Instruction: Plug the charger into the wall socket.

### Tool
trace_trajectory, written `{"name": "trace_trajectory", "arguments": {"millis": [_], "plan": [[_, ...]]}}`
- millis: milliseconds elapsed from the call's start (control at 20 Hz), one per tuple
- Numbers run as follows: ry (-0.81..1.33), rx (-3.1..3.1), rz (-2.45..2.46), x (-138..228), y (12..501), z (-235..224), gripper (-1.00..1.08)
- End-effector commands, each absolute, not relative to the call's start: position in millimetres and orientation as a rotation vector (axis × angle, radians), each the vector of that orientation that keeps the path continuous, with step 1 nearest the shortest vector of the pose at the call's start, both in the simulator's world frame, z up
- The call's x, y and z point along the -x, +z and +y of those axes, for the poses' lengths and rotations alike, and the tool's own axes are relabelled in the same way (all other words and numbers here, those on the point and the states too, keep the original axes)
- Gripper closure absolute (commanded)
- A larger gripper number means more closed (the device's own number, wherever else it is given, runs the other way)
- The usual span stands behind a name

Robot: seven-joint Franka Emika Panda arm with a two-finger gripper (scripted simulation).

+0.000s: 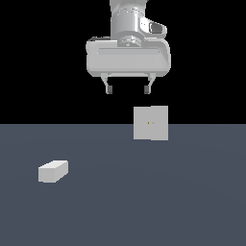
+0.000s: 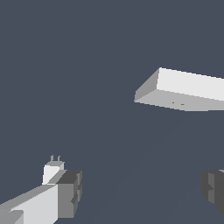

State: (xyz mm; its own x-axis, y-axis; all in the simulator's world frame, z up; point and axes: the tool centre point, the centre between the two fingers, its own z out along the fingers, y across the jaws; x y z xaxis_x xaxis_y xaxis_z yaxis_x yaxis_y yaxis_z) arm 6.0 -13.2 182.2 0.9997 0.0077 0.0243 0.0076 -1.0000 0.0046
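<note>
The charger point(image 1: 53, 171) is a small pale oblong block lying on the grey floor at the exterior view's left. In the wrist view the charger point(image 2: 53, 170) shows two thin prongs and is partly hidden behind one finger point(image 2: 65, 192). The wall socket point(image 1: 151, 123) is an upright pale square plate with a tiny yellowish dot, right of centre; it also shows in the wrist view point(image 2: 183, 89). My gripper point(image 1: 128, 90) hangs open and empty high above the floor, above and a little left of the socket, far from the charger.
The dark grey floor point(image 1: 144, 192) spans the lower half of the exterior view, with a black background behind it. Nothing else stands on the floor.
</note>
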Motion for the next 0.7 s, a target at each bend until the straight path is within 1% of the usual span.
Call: {"name": "trace_trajectory", "arguments": {"millis": [0, 650], "plan": [[0.038, -3.137, 0.012, -6.0, 182.2, -13.2, -0.92], [0.102, -3.135, -0.006, 8.1, 168.5, 4.7, -0.92]]}}
